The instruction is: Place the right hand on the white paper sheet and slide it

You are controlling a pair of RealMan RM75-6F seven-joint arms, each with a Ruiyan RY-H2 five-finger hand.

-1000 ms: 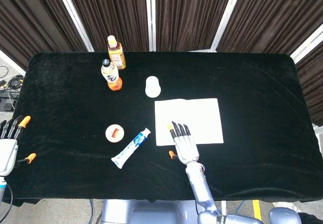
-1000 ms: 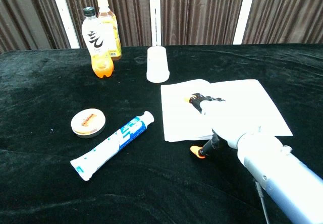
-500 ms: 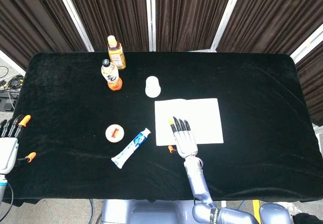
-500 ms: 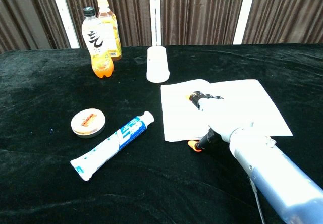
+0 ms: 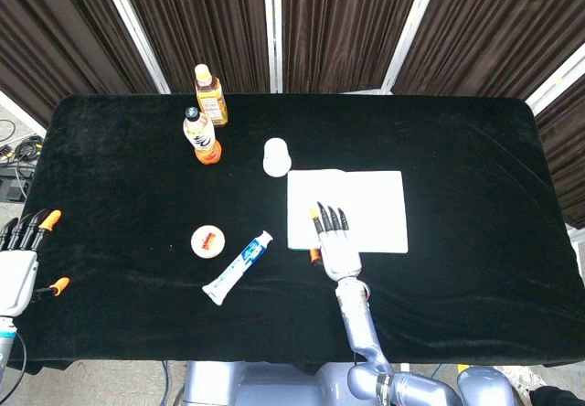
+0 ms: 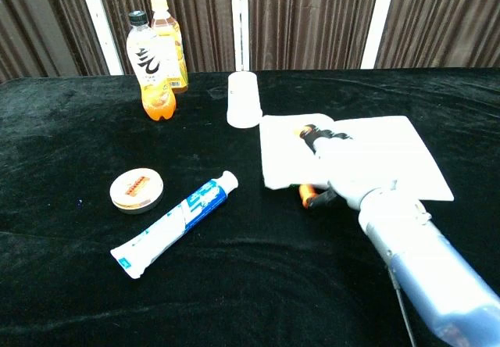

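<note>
The white paper sheet (image 5: 352, 208) is a flat rectangle with a fold line near its far edge, lying under the right hand (image 5: 335, 244), whose fingers rest flat and spread on it, gripping nothing. Left of the hand lies a blue-and-white tube (image 5: 237, 268); its print is unreadable. The desk (image 5: 475, 168) wears black velvet.

Right hand (image 5: 335, 244) flat, fingers (image 6: 322, 137) extended; left hand (image 5: 16, 264) open.

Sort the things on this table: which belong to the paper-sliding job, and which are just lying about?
Job:
white paper sheet
right hand, resting on the sheet

Lying about:
white cup
toothpaste tube
round tin
orange drink bottle
tea bottle
</note>
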